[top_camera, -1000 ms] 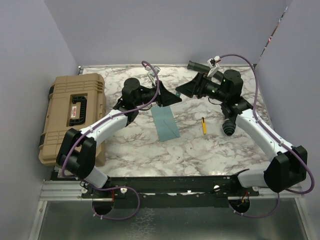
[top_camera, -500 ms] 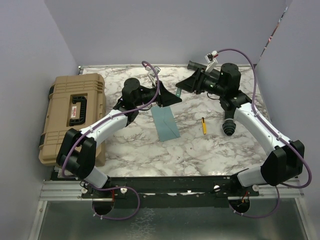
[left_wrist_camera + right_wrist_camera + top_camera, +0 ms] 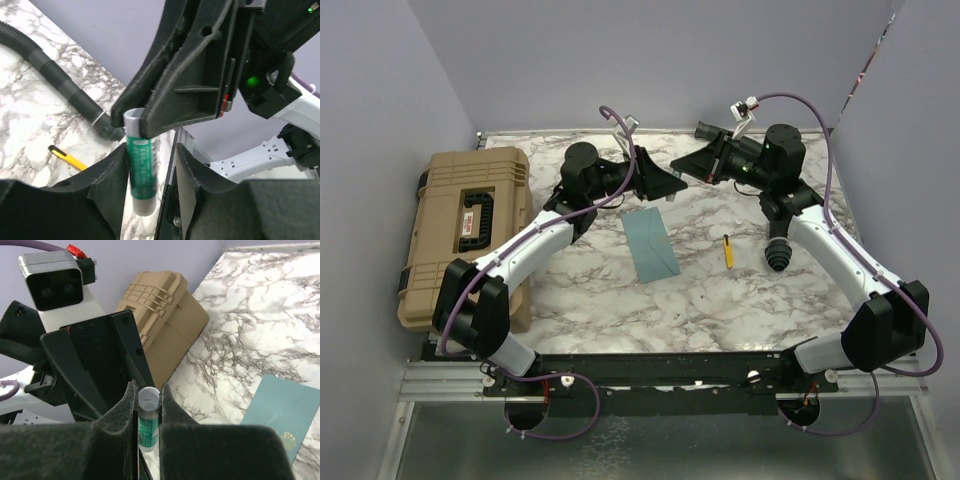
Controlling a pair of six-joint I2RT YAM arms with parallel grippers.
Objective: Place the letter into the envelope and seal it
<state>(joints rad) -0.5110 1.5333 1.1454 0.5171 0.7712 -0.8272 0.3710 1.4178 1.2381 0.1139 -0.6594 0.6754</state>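
The teal envelope lies flat on the marble table, its flap shut with a gold seal mark; the right wrist view shows it at lower right. The letter is out of view. Above the table behind the envelope, both grippers meet tip to tip. My right gripper is shut on the grey cap of a green glue stick. My left gripper stands open around the same glue stick, with a gap between the stick and one finger.
A tan hard case sits along the table's left edge, also in the right wrist view. A yellow pen and a black ribbed hose piece lie to the right of the envelope. Purple walls close in the table.
The right gripper has closed on the glue stick's cap. The left gripper has opened off the stick and lifted slightly toward the back. The envelope has not moved.
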